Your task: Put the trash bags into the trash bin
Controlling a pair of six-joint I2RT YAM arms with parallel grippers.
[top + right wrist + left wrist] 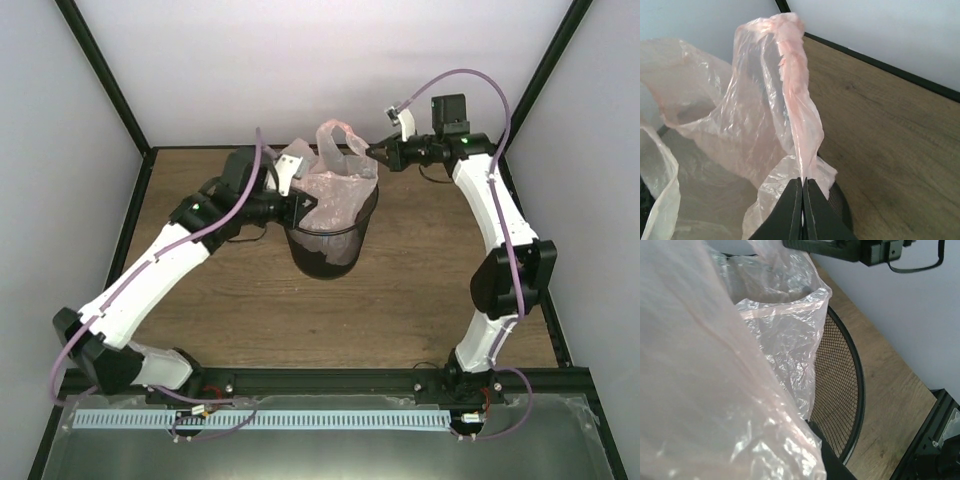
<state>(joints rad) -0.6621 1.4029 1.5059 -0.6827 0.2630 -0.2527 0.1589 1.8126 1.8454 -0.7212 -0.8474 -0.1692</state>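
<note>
Your right gripper (803,207) is clamped fully together, and its two dark fingers pinch a thin fold of the trash bag (335,195) right at the tips; the wrist view shows the pink plastic running straight down into the seam between them. From that pinch one loop handle (782,45) rises upright as a twisted strip, with the rest of the crinkly film billowing out to its left. You will find the trash bin (325,255) standing upright near the middle of the wooden table (420,270), between your two arms, with the bag sitting in its mouth: part of the film is down inside the mesh walls, while the top and handles stand above the rim. Your right gripper holds its fold just above the bin's far right rim. Your left gripper (303,204) is at the bin's left rim and is closed as well, but plastic smothers its own camera and hides the fingers, so you cannot tell whether it has any of the bag pinched
</note>
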